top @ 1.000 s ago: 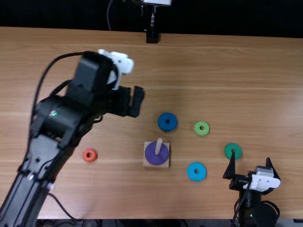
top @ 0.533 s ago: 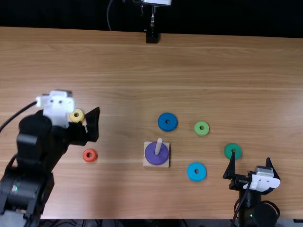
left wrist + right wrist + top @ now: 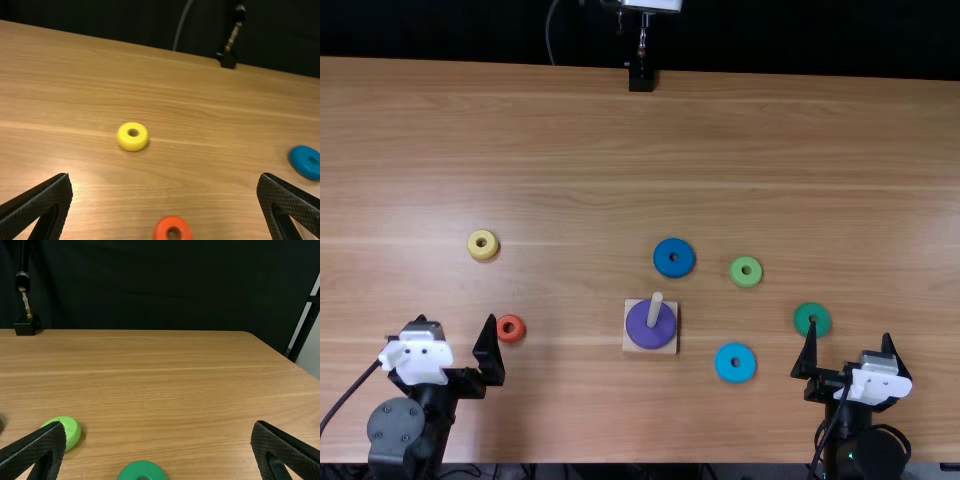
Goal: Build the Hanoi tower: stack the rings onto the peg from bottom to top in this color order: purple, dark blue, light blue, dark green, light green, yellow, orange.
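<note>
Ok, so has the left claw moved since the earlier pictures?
Yes. Judged against the wooden block in the top view, the left claw went left and toward the near edge of the table; it was beyond the block before.

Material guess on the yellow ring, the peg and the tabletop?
Yellow ring: likely painted wood or plastic, smooth, soft sheen on its rounded edge. Peg: probably bare wood, pale and matte. Tabletop: wood or wood-look laminate, light brown with long grain streaks, satin sheen.
</note>
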